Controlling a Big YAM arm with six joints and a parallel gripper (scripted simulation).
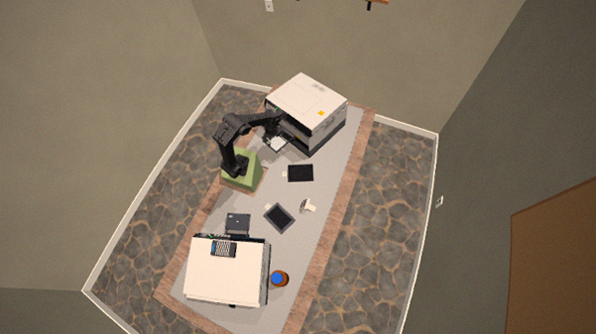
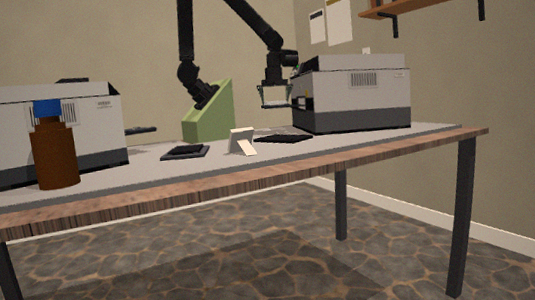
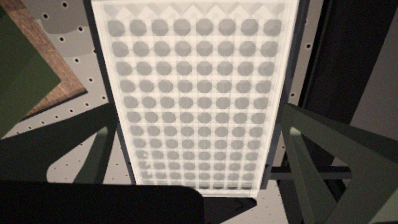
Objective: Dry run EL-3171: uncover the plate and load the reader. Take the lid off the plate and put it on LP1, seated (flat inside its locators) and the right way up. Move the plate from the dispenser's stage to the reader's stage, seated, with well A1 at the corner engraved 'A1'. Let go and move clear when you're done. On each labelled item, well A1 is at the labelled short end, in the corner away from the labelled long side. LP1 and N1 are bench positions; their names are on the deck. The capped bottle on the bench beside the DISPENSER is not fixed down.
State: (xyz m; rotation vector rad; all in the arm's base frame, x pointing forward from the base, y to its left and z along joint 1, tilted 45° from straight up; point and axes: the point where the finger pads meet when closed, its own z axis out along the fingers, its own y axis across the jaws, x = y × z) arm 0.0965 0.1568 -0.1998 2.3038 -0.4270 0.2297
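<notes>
A pale multi-well plate point(image 1: 277, 142) point(image 3: 195, 110) lies on the extended dark stage point(image 3: 298, 40) of the far instrument point(image 1: 306, 96) point(image 2: 361, 92). Its top looks hazy; I cannot tell surely whether the clear lid covers it. My gripper point(image 1: 275, 134) point(image 2: 276, 99) point(image 3: 198, 112) is open. It points down over the plate, with one finger beside each long side. The other instrument point(image 1: 226, 278), beside the bottle, has its dark stage point(image 1: 238, 220) point(image 2: 140, 130) out, and no plate shows on it. The A1 engraving and the instrument names are unreadable.
A plain black pad point(image 1: 300, 173) point(image 2: 283, 139) and a grey-rimmed black nest point(image 1: 279, 218) point(image 2: 185, 150) lie mid-bench, each with a small label. A white propped card point(image 1: 310, 206) point(image 2: 242, 140) stands nearby. The amber bottle point(image 1: 283, 280) point(image 2: 55, 158) is upright with a blue cap.
</notes>
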